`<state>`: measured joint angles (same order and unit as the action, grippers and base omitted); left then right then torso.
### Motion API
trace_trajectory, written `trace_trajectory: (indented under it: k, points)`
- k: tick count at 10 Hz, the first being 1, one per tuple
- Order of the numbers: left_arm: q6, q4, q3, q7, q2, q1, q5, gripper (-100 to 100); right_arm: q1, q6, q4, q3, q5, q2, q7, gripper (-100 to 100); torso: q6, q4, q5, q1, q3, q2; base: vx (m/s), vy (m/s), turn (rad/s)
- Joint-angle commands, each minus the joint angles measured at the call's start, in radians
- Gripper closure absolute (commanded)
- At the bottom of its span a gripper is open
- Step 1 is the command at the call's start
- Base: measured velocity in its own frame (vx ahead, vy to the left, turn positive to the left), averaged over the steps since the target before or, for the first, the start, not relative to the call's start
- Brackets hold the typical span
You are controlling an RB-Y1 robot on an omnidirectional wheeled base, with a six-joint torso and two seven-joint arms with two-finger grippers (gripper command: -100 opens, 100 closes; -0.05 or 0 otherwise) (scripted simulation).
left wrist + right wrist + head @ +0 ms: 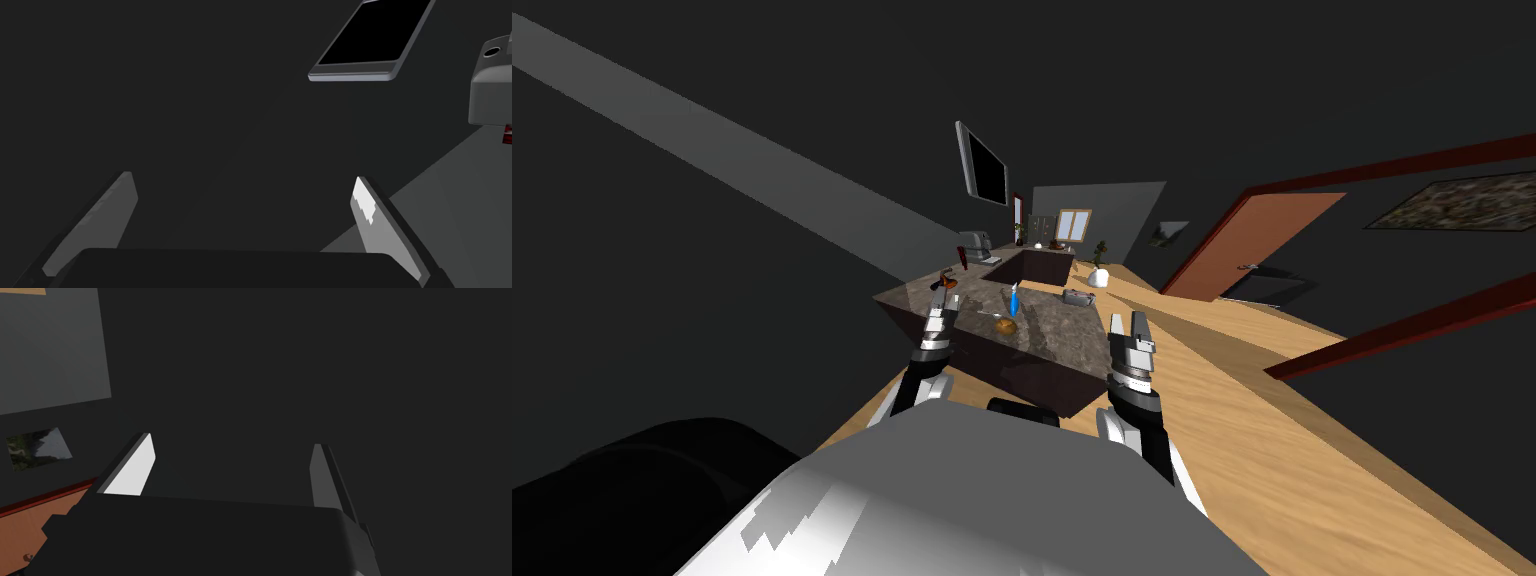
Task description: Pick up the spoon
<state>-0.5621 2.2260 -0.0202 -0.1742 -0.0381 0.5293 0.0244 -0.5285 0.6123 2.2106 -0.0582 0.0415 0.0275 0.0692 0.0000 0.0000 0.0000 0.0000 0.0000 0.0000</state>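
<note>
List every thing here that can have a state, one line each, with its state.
Left gripper: jaws open, empty.
Right gripper: jaws open, empty.
Orange-brown flat door: open.
Grey-framed wall screen: dark.
Slim blue bottle: upright.
Small grey spoon: lying on the brown marbled counter.

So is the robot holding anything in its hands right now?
No, nothing is held. The left gripper and the right gripper are both open, with nothing between their fingers.

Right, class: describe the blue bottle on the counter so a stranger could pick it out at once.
Start at the island counter with the mottled brown top. Near its centre stands the slim blue bottle, just behind a round brown item. It alone is bright blue and upright; the grey appliance nearby is low and boxy.
</note>
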Motion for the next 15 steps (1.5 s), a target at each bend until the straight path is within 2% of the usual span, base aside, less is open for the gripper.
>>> trace_trajectory:
  k: [1,3,4,6,7,8,9,10,11,12,13,14,15]
  points:
    - [0.039,-0.024,0.0,-0.008,-0.023,-0.034,-0.004,-100,0.0,0.0,0.0,0.0,0.0,0.0,0.0,0,0.0,0.0,0.0,0.0,0.0,0.0,-0.007,0.024,0.07]
    - [0.086,-0.061,-0.001,-0.02,-0.047,-0.082,-0.008,-100,0.0,0.0,0.0,0.0,0.0,0.0,0.0,0,0.0,0.0,0.001,0.003,0.0,0.001,-0.016,0.042,0.093]
    - [0.094,-0.061,-0.001,-0.02,-0.047,-0.082,-0.008,-100,0.0,0.0,0.0,0.0,0.0,0.0,0.0,0,0.0,0.0,0.001,0.003,0.0,0.001,-0.004,0.036,0.027]
    - [0.153,-0.113,-0.002,-0.035,-0.071,-0.147,-0.012,-100,0.0,0.0,0.0,0.0,0.0,0.0,0.0,0,0.0,0.0,0.001,0.002,0.0,0.0,-0.006,0.036,0.077]
    - [0.17,-0.113,-0.002,-0.035,-0.071,-0.148,-0.012,-100,0.0,0.0,0.0,0.0,0.0,0.0,0.0,0,0.0,0.0,0.001,0.003,0.0,0.0,-0.008,0.029,0.036]
    - [0.203,-0.145,-0.003,-0.043,-0.082,-0.185,-0.014,-100,0.0,0.0,0.0,0.0,0.0,0.0,0.0,0,0.0,0.0,0.001,0.002,0.0,0.0,-0.006,0.028,0.063]
    - [0.214,-0.145,-0.003,-0.043,-0.082,-0.186,-0.014,-100,0.0,0.0,0.0,0.0,0.0,0.0,0.0,0,0.0,0.0,0.001,0.002,0.0,0.0,-0.003,0.021,0.037]
    - [0.245,-0.18,-0.004,-0.052,-0.092,-0.219,-0.015,-100,0.0,0.0,0.0,0.0,0.0,0.0,0.0,0,0.0,0.0,0.0,0.002,0.0,0.0,-0.004,0.029,0.067]
    - [0.261,-0.18,-0.004,-0.052,-0.092,-0.226,-0.015,-100,0.0,0.0,0.0,0.0,0.0,0.0,0.0,0,0.0,0.0,0.0,0.002,0.0,0.0,-0.004,0.023,0.028]
    - [0.302,-0.216,-0.005,-0.061,-0.102,-0.265,-0.016,-100,0.0,0.0,0.0,0.0,0.0,0.0,0.0,0,0.0,0.0,0.0,0.002,0.0,0.0,-0.009,0.028,0.069]
    - [0.312,-0.219,-0.005,-0.061,-0.102,-0.27,-0.016,-100,0.0,0.0,0.0,0.0,0.0,0.0,0.0,0,0.0,0.0,0.001,0.002,0.0,0.0,-0.007,0.02,0.028]
    - [0.351,-0.258,-0.006,-0.07,-0.111,-0.31,-0.017,-100,0.0,0.0,0.0,0.0,0.0,0.0,0.0,0,0.0,0.0,0.0,0.001,0.0,0.0,-0.004,0.025,0.061]
    - [0.365,-0.261,-0.006,-0.07,-0.111,-0.315,-0.017,-100,0.0,0.0,0.0,0.0,0.0,0.0,0.0,0,0.0,0.0,0.0,0.002,0.0,0.0,-0.003,0.019,0.028]
